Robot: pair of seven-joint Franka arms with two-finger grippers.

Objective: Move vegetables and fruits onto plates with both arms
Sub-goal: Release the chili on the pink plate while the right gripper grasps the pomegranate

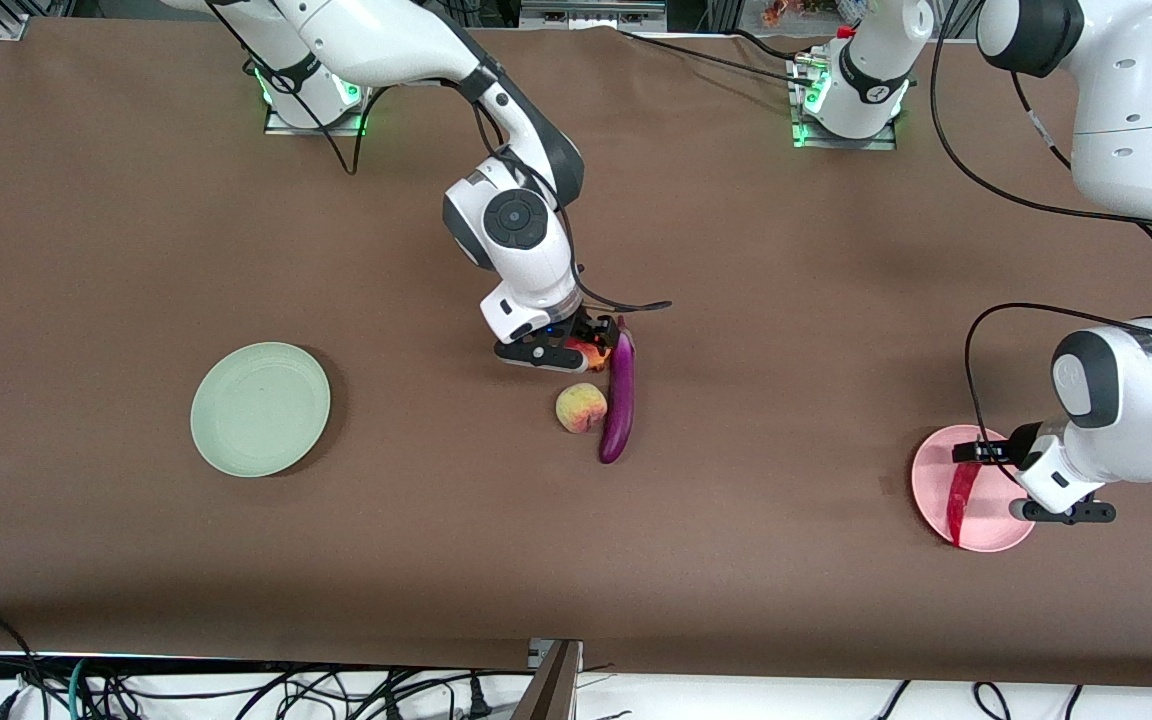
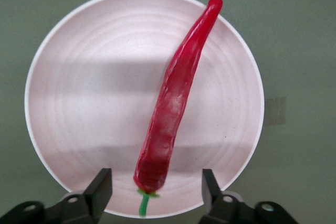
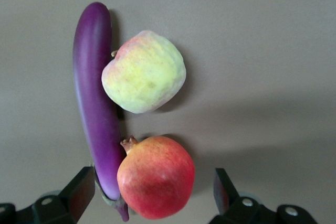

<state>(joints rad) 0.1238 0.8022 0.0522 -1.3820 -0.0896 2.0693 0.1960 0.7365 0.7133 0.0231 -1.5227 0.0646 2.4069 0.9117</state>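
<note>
The pomegranate (image 3: 156, 177), red with a yellow-orange blush, sits on the brown table (image 1: 96, 250) touching the stem end of the purple eggplant (image 1: 620, 398), and the right gripper (image 1: 576, 350) is still above it. In the right wrist view the fingers (image 3: 79, 192) are spread wide, one outside the eggplant's stem end and the other clear of the fruit, so nothing is gripped yet. As it stands, going down and closing would pinch the eggplant along with the pomegranate. A cleaner grasp would probably shift the gripper a little away from the eggplant, or turn the wrist so one finger slips into the seam between the two, then close gently on the fruit's widest part and lift straight up. The peach (image 1: 581, 408), pale yellow-green with a pink blush, lies just beside the eggplant's middle, nearer the front camera than the pomegranate, so it should stay undisturbed if the lift is vertical. The mint green plate (image 1: 226, 440) lies well apart from the eggplant, toward the right arm's end of the table.

The left gripper (image 2: 155, 190) hangs over the pink plate (image 2: 79, 103), well apart from the eggplant toward the left arm's end, its fingers open on either side of the red chili pepper (image 2: 173, 103), which lies on that plate, apparently released.
</note>
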